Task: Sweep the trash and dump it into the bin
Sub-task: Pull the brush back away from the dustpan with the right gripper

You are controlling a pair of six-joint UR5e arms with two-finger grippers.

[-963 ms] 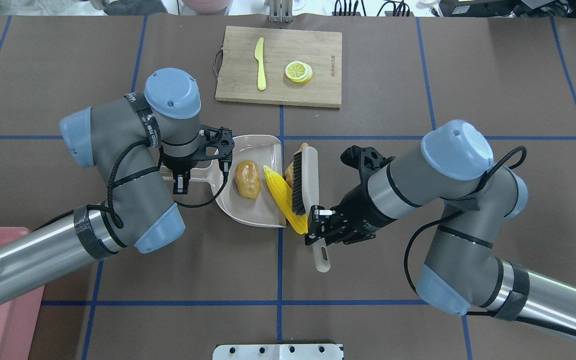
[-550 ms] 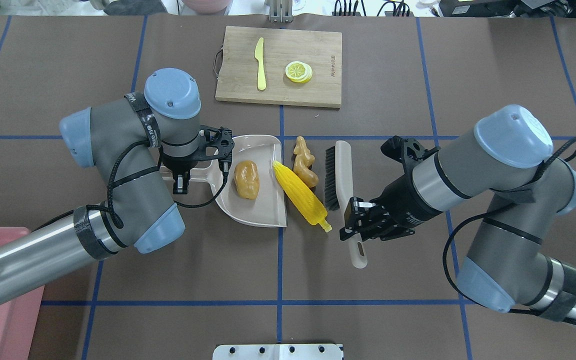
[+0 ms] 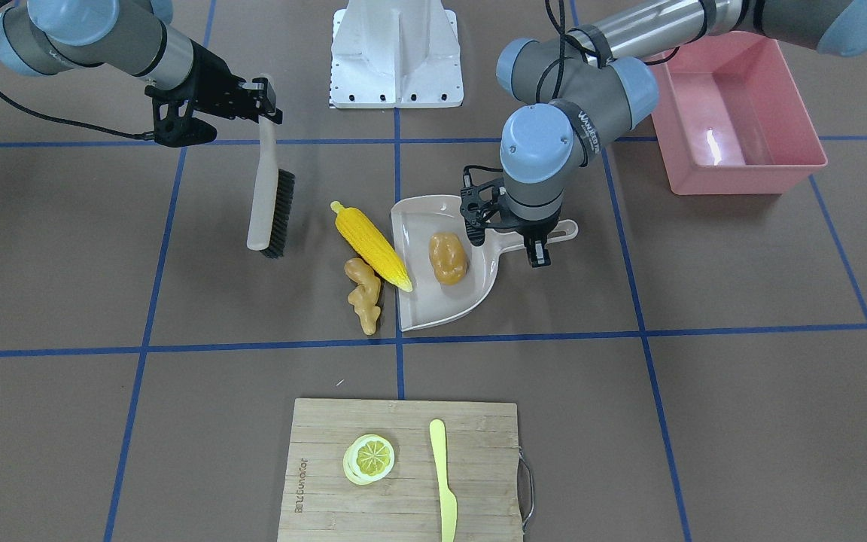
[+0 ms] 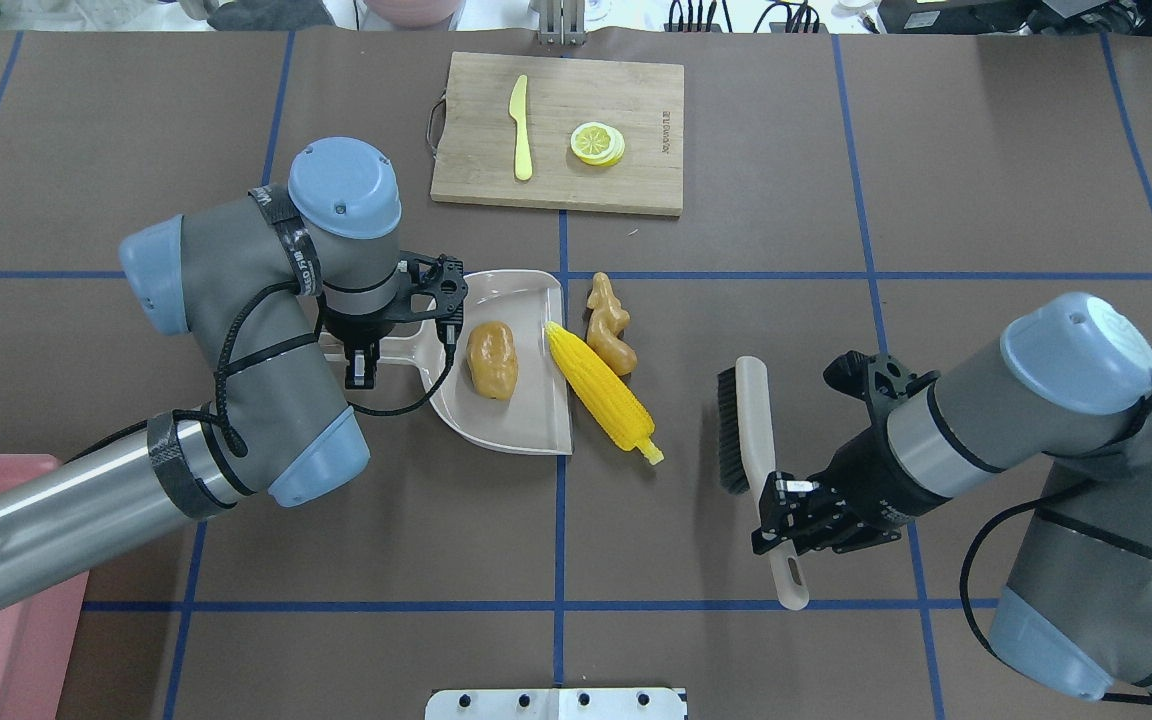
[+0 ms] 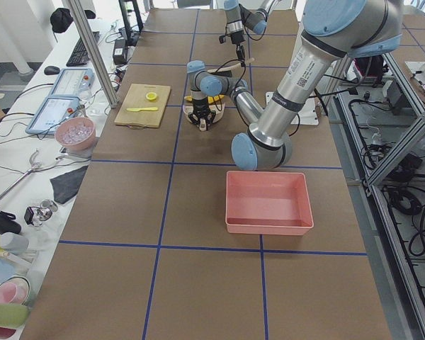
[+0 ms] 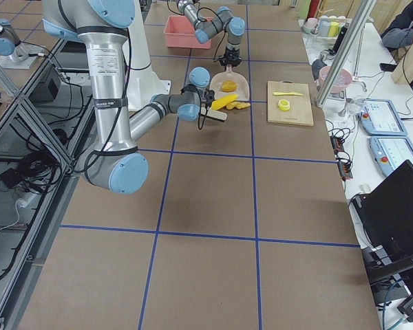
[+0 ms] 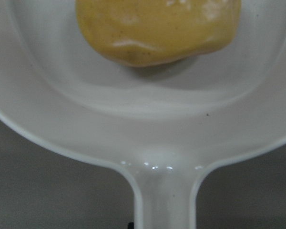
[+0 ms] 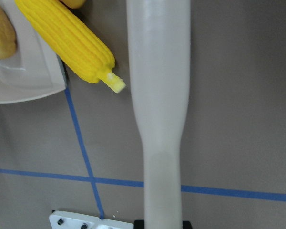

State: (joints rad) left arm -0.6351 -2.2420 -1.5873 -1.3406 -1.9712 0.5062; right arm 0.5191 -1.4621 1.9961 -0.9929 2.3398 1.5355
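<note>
The orange-brown potato (image 4: pixel 492 359) lies inside the beige dustpan (image 4: pixel 526 430). The yellow corn cob (image 4: pixel 601 393) lies on the table, its tip against the pan's open lip. The tan ginger root (image 4: pixel 609 325) lies beside the corn, outside the pan. My left gripper (image 4: pixel 368 352) is shut on the dustpan's handle. My right gripper (image 4: pixel 786 500) is shut on the handle of a beige brush (image 4: pixel 751 430), held well right of the corn and clear of the trash. The pink bin (image 3: pixel 742 177) stands on my left side, away from the pan.
A wooden cutting board (image 4: pixel 636 100) lies at the far middle with a pale yellow knife (image 4: pixel 520 128) and a lemon slice (image 4: pixel 597 143) on it. A metal base plate (image 4: pixel 556 703) sits at the near edge. Blue tape lines cross the brown table.
My right gripper has pulled the brush off the corn, moving right and toward the near edge. The corn still lies against the pan's lip. The left arm and dustpan stayed still.
</note>
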